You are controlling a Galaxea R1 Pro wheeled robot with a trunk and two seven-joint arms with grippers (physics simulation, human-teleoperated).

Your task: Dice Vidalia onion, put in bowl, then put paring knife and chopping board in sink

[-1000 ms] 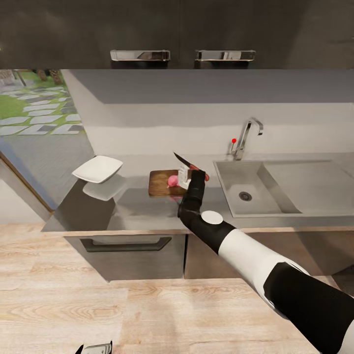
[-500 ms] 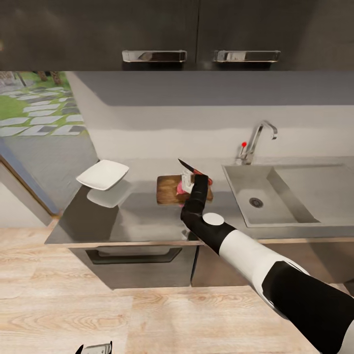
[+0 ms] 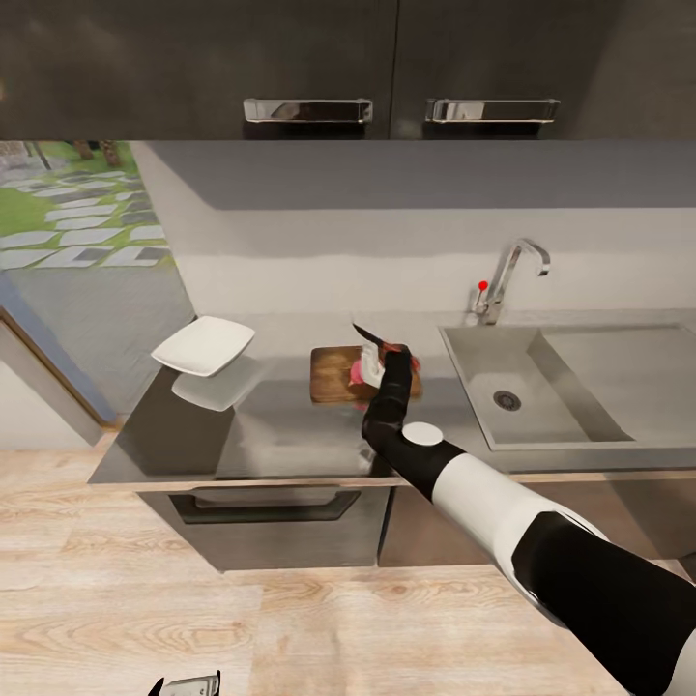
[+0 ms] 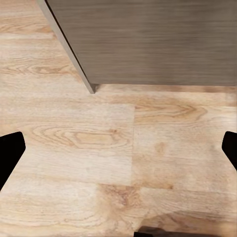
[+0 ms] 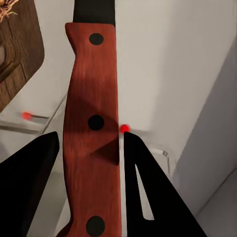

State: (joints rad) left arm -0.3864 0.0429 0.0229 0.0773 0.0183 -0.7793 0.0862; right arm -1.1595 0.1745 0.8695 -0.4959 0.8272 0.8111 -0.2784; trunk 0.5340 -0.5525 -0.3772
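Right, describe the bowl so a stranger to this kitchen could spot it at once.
Start at the sink with its chrome faucet and run your eye along the grey countertop towards the garden window, past the wooden chopping board. Near the counter's far end sits the bowl. It is the one white, shallow, rounded-square dish there, mirrored in the glossy top.

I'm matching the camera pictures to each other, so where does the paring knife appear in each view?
Head view: the paring knife is in the right claw above the chopping board, dark blade pointing up and left.
Right wrist view: its red handle runs up the middle between the two fingers.
Left wrist view: not in it, just wood floor and a cabinet corner.
Shared landmark: the chopping board, seen in the head and right wrist views.
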